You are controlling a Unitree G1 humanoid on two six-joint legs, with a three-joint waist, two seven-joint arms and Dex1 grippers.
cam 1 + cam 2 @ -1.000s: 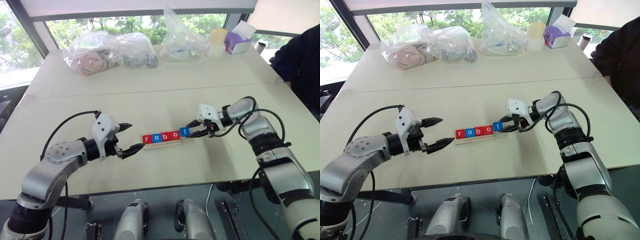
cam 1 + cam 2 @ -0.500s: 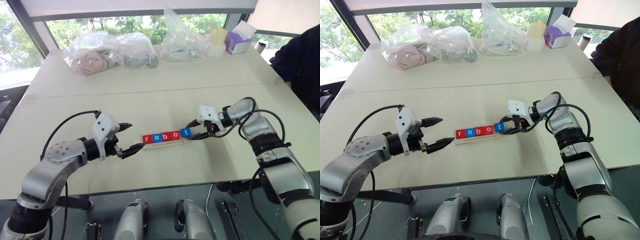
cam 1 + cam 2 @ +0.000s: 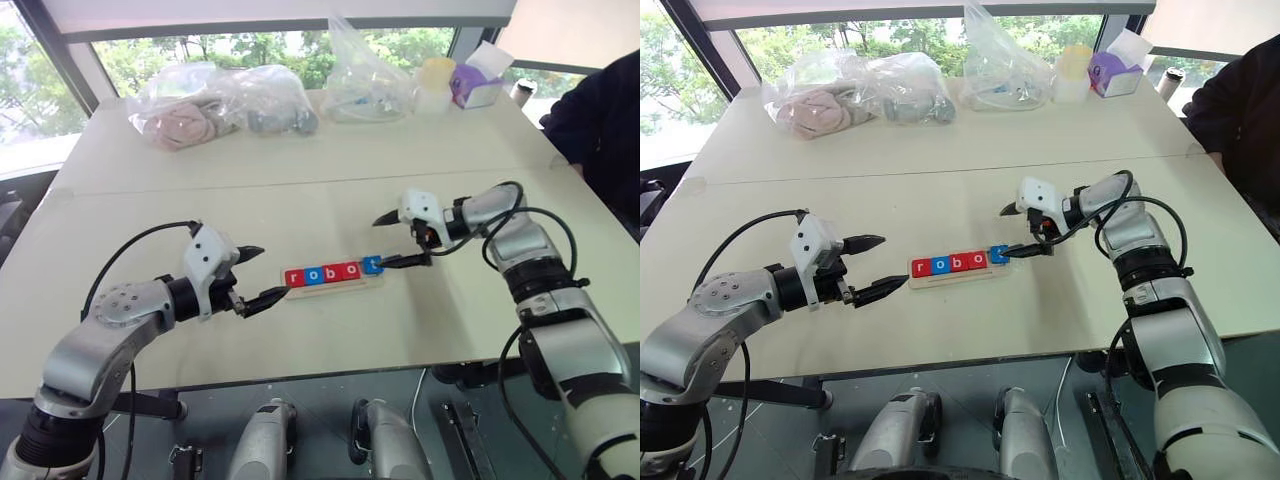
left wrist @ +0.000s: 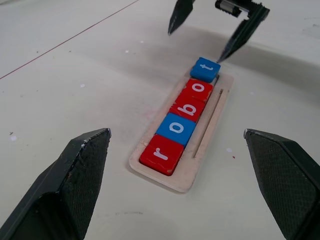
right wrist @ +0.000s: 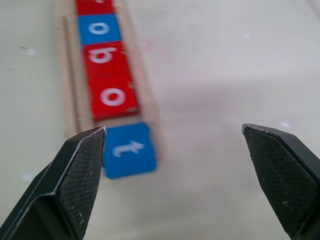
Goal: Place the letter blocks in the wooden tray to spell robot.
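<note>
Letter blocks (image 4: 183, 119) sit in the wooden tray (image 4: 207, 135) near the middle of the tabletop (image 3: 330, 170), reading r-o-b-o-t from the tray's left end. First four (red r, blue o, red b, red o) look seated inside the rim. The blue t (image 5: 129, 150) is the odd one: it sits at the tray's right end slightly skewed, and in the right wrist view it looks to overhang or ride on the end rim rather than lie flush. Can't tell for sure.

Right gripper (image 3: 402, 238): fingers spread wide, empty, just beside the tray's right end, one fingertip (image 4: 226, 50) close to the t. Left gripper (image 3: 253, 275): fingers also apart, empty, off the tray's left end, not touching it.

Step in hand, my read: the last letter has been released, so the word is spelled and the task is essentially done, pending the t's seating.

Next move calls for a check on the t. If it's proud of the rim, a light push toward the left end with the right gripper should drop it in, without disturbing the neighbouring o. Otherwise clear both arms from the tray.
</note>
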